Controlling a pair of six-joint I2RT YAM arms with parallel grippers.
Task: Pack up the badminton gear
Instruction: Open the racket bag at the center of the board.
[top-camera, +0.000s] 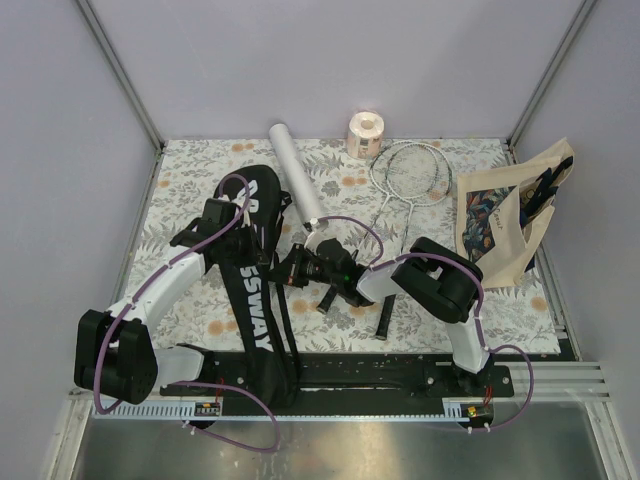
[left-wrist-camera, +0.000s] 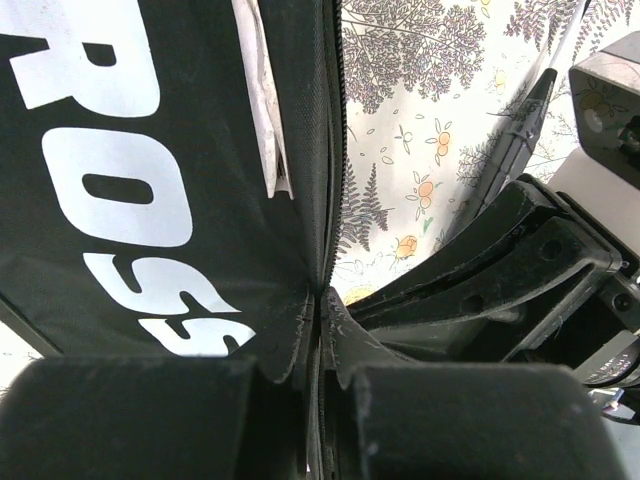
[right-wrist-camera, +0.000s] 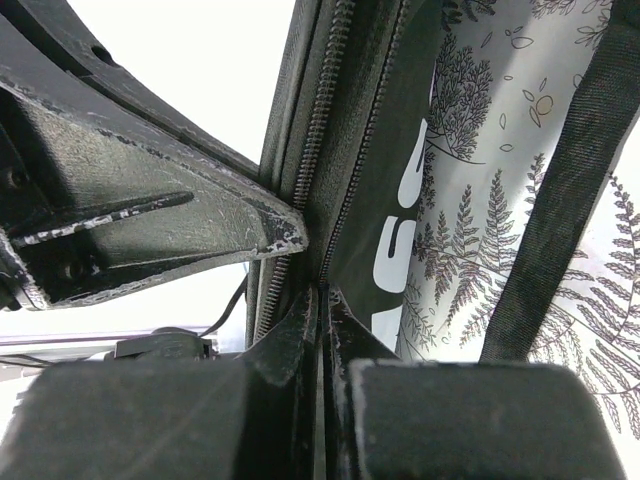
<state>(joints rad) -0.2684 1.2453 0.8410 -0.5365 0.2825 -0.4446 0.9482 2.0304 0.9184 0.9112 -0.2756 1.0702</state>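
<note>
Two claws are each pinching the long black fabric racket bag (top-camera: 256, 305) lettered CROSSWAY in white. It is lying lengthwise on the floral-covered counter (top-camera: 195, 165), running from the far left-centre down to the near edge between the arm bases. The left claw (left-wrist-camera: 320, 300) is sitting at the bag's far part, its fingers pressed together and clamping the bag's edge right beside the zip teeth, with the white letters just to one side. The right claw (right-wrist-camera: 320, 292) is reaching in from the right to the bag's right edge, about midway along; its fingers are closed tight on the fabric next to the zip.

A white cylindrical tube (top-camera: 295, 178) is lying diagonally on the counter just right of the bag's far end, outside the bag. Right of it, two thin silver-white rackets (top-camera: 412, 172) are resting flat, round heads overlapping at the far side and black handles pointing near, partly hidden under the right arm. A beige printed tote bag (top-camera: 490, 228) is lying at the right edge, and a small pinkish paper roll (top-camera: 365, 133) is standing at the far edge.
</note>
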